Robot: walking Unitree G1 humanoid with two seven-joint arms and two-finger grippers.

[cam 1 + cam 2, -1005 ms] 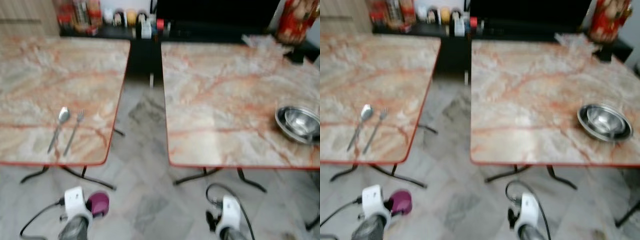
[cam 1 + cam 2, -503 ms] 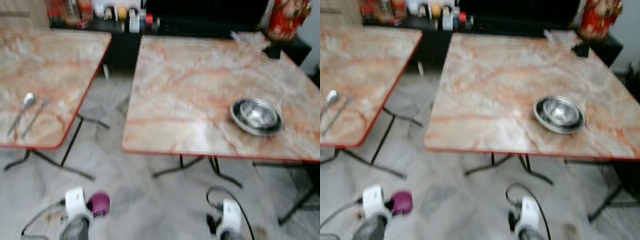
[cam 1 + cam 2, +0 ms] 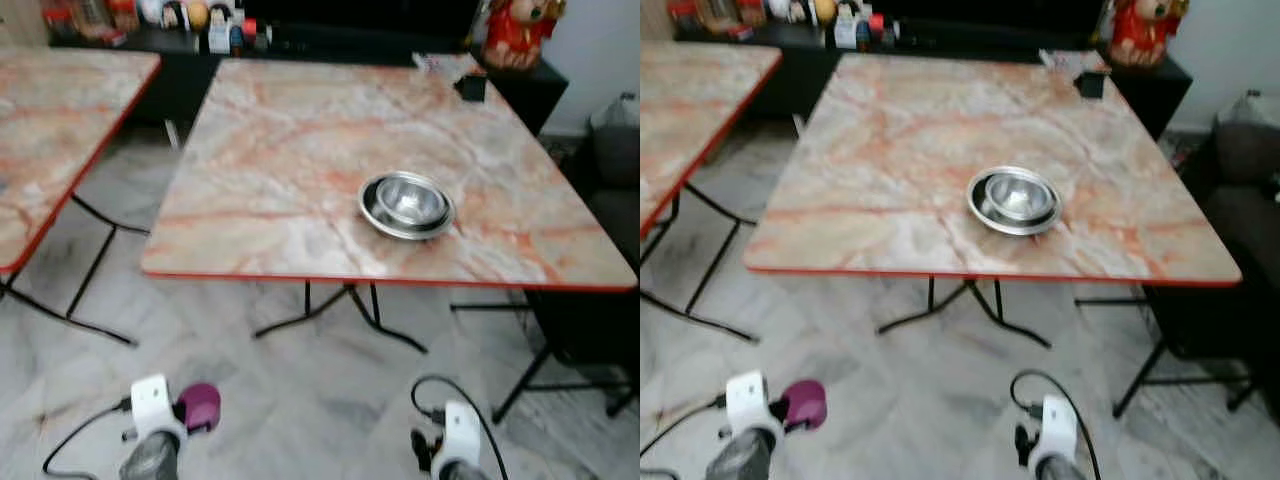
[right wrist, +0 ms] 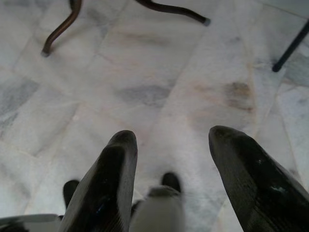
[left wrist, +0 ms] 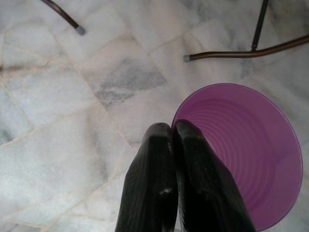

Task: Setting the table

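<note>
**Left eye view: purple cup in my left gripper, bowls waiting on the table**

Left eye view: a marble-patterned table [image 3: 270, 150] with a red edge stands before me on dark metal legs. On it, toward my right of its middle, sit nested steel bowls [image 3: 406, 204]. A small dark object [image 3: 472, 86] lies near the far right corner. A second marble table [image 3: 50, 130] stands to my left, apart from the first, with pale floor between them. Behind both runs a dark shelf [image 3: 300, 40] with blurred bottles and a red figurine [image 3: 515, 30]. Low in the frame, my left arm carries a purple cup [image 3: 199, 407]; my right arm hangs beside it over the floor.

Right eye view: the same scene; a dark seat [image 3: 1240, 200] shows at the right of the table.

Left wrist view: my left gripper [image 5: 174, 133] has its two black fingers pressed close together, pinching the rim of the purple cup, one finger inside the wall and one outside. The cup hangs over the marble floor [image 5: 72, 96], its mouth facing the camera.

Right wrist view: my right gripper [image 4: 173, 140] has its fingers spread wide, holding nothing, above the floor tiles. Table legs [image 4: 63, 29] curve across the far part.
</note>
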